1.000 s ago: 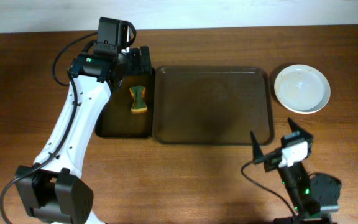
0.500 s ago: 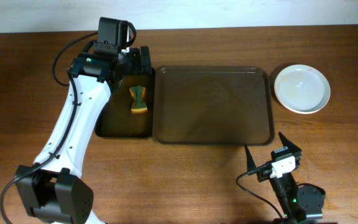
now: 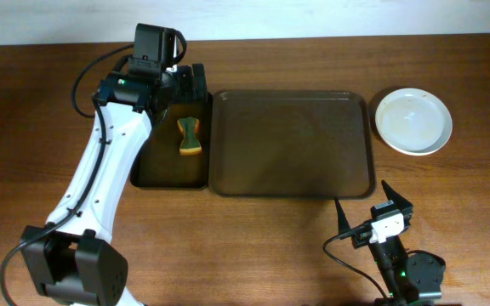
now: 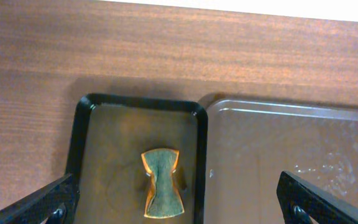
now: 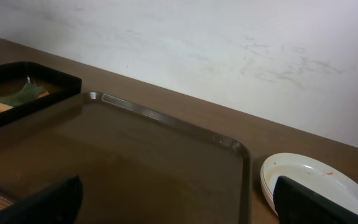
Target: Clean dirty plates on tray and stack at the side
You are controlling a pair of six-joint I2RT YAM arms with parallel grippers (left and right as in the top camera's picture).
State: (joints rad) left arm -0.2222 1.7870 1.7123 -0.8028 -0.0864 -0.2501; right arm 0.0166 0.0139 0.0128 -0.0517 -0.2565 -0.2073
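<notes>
The left claw (image 3: 196,92) hangs with its fingers spread wide and nothing between them. Right below it, lying lengthwise between the fingertips in the wrist view, is a yellow and green sponge (image 4: 163,190) in a small black tray (image 4: 78,146). The big tray (image 3: 292,143) lies just to that claw's right, its edge against the small one. The right claw (image 3: 368,208) is also wide open and holds nothing. It sits well above the wooden table (image 3: 228,246), just off the near edge of the big tray, which stretches out straight ahead of it. The white plates (image 3: 413,121) are stacked on the table ahead and to the right of this claw, just beside the tray's right edge and clear of both claws.
</notes>
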